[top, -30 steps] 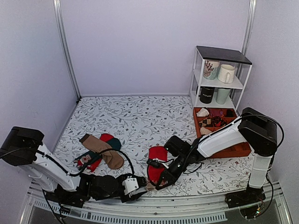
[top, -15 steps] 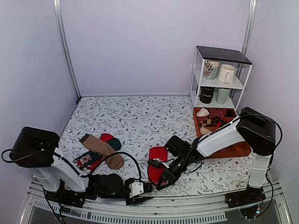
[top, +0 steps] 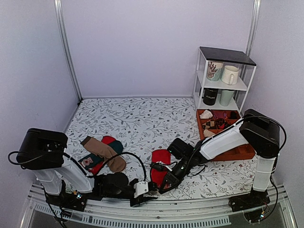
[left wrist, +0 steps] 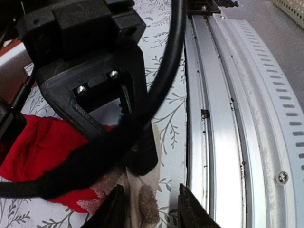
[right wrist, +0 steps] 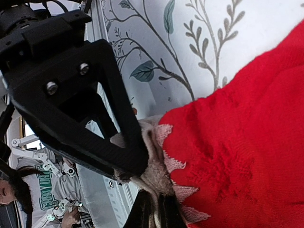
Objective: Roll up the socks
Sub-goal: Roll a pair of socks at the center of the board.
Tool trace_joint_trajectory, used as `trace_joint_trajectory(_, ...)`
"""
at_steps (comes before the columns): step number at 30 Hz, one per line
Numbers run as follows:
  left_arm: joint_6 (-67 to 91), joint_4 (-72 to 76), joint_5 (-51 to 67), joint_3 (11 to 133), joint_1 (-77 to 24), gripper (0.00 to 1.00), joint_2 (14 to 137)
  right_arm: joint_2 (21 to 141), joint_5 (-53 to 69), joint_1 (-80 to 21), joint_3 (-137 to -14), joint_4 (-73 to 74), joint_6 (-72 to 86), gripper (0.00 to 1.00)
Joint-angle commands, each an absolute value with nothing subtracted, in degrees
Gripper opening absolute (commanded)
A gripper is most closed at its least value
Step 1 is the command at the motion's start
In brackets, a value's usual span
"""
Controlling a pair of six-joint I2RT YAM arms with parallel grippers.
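The red socks [top: 160,163] lie stacked near the table's front edge, their pale beige end toward the rail. In the right wrist view the red knit [right wrist: 237,142] fills the right side. My right gripper [right wrist: 156,213] is shut, pinching the beige end [right wrist: 156,171]; in the top view it [top: 160,184] sits at the socks' near end. My left gripper [left wrist: 151,209] is open, its fingertips either side of the beige end [left wrist: 145,202], with the red sock [left wrist: 42,147] to the left. In the top view it [top: 150,187] lies low along the front edge, close to the right gripper.
A tan-brown sock [top: 102,152] and a dark green sock [top: 89,161] lie at the left. A white shelf with mugs [top: 223,78] and an orange tray of small items [top: 240,152] stand at the right. The metal front rail [left wrist: 223,118] runs just beside the left gripper.
My left arm has slid right along the front edge until its gripper reached the socks' beige end. The right gripper has stayed on the socks.
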State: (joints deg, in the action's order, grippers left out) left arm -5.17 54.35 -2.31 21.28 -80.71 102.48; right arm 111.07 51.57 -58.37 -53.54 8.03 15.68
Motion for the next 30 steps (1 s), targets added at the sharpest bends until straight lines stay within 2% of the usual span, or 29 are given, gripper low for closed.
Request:
trace_joint_trajectory(1, -3.7, 53.6, -0.5, 22.0, -79.9, 0.38, 104.4, 114.0, 48.9, -58.2, -51.6, 11.4, 16.2, 0.03)
trace_joint_trajectory(4, -3.4, 53.4, -0.5, 22.1, -79.8, 0.37, 105.0, 114.2, 48.8, -58.3, -51.6, 11.4, 16.3, 0.03)
trace_joint_trajectory(7, -3.0, 53.4, -0.5, 22.5, -79.5, 0.3, 105.3, 114.3, 48.9, -58.3, -51.6, 11.3, 16.3, 0.03)
trace_joint_trajectory(9, -3.0, 53.1, -0.1, 22.8, -79.2, 0.2, 105.7, 114.3, 49.0, -58.2, -51.5, 11.3, 16.3, 0.03)
trace_joint_trajectory(12, -2.8, 51.0, 1.0, 23.8, -79.0, 0.0, 106.4, 114.2, 49.1, -58.3, -51.5, 11.4, 16.3, 0.03)
trace_joint_trajectory(18, 1.1, 47.5, 1.5, 24.5, -78.4, 0.0, 106.9, 113.1, 49.2, -58.1, -52.1, 11.3, 16.1, 0.05)
trace_joint_trajectory(23, 11.8, 39.3, 4.0, 25.0, -75.5, 0.0, 106.0, 109.0, 45.4, -58.1, -53.3, 10.3, 11.3, 0.14)
trace_joint_trajectory(30, 23.4, 29.6, 10.9, 25.1, -73.0, 0.0, 106.9, 88.8, 33.8, -58.4, -38.9, -13.2, 1.5, 0.32)
